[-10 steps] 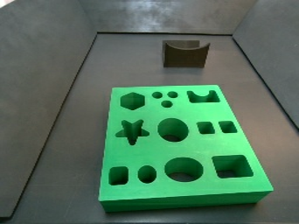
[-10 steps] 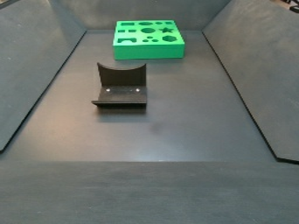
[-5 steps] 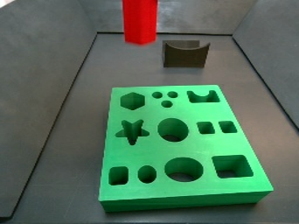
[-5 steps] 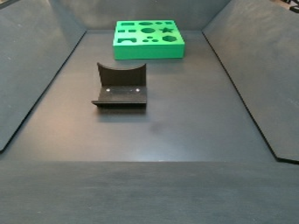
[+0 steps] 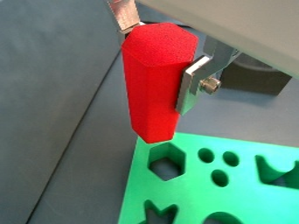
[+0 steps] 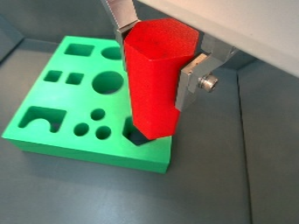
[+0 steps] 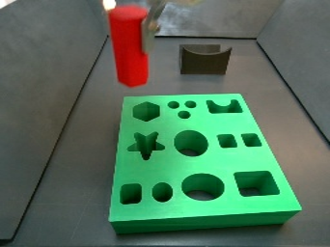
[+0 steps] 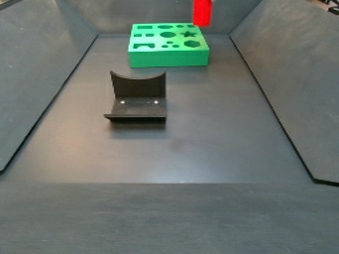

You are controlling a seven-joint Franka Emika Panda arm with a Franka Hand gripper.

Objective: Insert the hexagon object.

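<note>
While clamped on the red hexagon object (image 5: 155, 83), gripper (image 5: 162, 52) seen in a wrist view: silver fingers (image 5: 194, 83) pressed on opposite sides of the peg, peg upright, lower end hanging above the green board (image 5: 251, 197), close to the hexagonal hole (image 5: 166, 161) but not in it. Dark grey fixture (image 5: 251, 81) beyond.

Next wrist view: same grip, gripper (image 6: 159, 48) closed on the hexagon object (image 6: 155, 79), finger plate (image 6: 193, 81) flush on a face. Peg bottom covering most of the hexagonal hole (image 6: 136, 134) near the board (image 6: 52, 114) corner; contact impossible to judge.

Side view: hexagon object (image 7: 127, 45) held upright in the air, over the far left corner of the board (image 7: 206, 164), clearly above it. Hexagonal hole (image 7: 145, 111) empty. Gripper (image 7: 146, 17) blurred at the peg top. Fixture (image 7: 204, 58) behind the board, apart.

Other side view: only the peg's lower end (image 8: 203, 12) in frame at the top edge, above the board (image 8: 169, 45); gripper not visible. Fixture (image 8: 137, 96) mid-floor.

Progress, judged: pickup and carry done; alignment over the hexagonal hole, lowering and release left.
</note>
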